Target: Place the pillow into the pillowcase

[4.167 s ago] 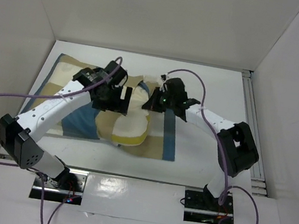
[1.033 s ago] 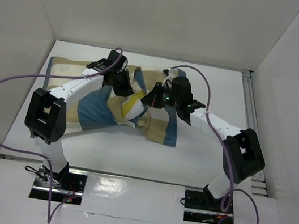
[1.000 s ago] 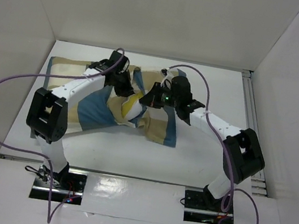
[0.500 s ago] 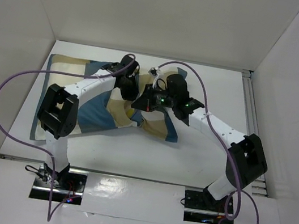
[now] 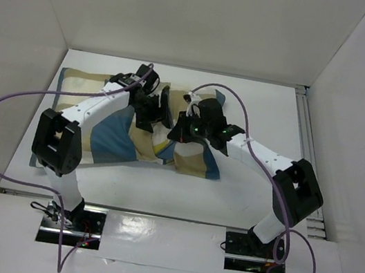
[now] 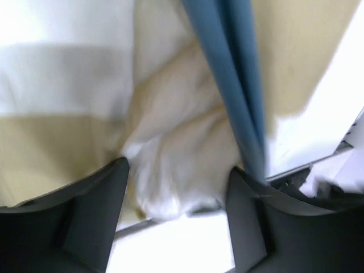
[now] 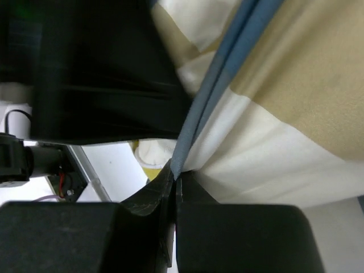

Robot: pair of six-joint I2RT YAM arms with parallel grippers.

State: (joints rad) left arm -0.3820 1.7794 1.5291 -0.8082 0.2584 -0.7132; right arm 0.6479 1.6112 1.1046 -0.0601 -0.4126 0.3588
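Observation:
The blue, tan and cream checked pillowcase (image 5: pixel 111 136) lies bunched across the white table. My right gripper (image 5: pixel 178 130) is shut on the pillowcase's blue hem (image 7: pixel 196 122) and holds it up; its jaws (image 7: pixel 173 170) are pressed together on the fabric. A cream pillow corner with a yellow edge (image 7: pixel 149 154) shows just past the hem. In the top view the pillow is almost wholly hidden inside the case. My left gripper (image 5: pixel 162 105) is open at the case's mouth. In the left wrist view crumpled cream fabric (image 6: pixel 187 142) lies between its spread fingers (image 6: pixel 96 216), beside the blue hem (image 6: pixel 227 74).
White walls enclose the table (image 5: pixel 264 108) on three sides. A metal rail (image 5: pixel 305 136) runs along the right edge. Purple cables (image 5: pixel 4 114) loop from both arms, one arching over the right arm (image 5: pixel 250 148).
The exposed pillow with its yellow edge is now mostly covered by the pillowcase. Over the last half second the right gripper pulled the hem nearer and to the right, and the left arm swung back left.

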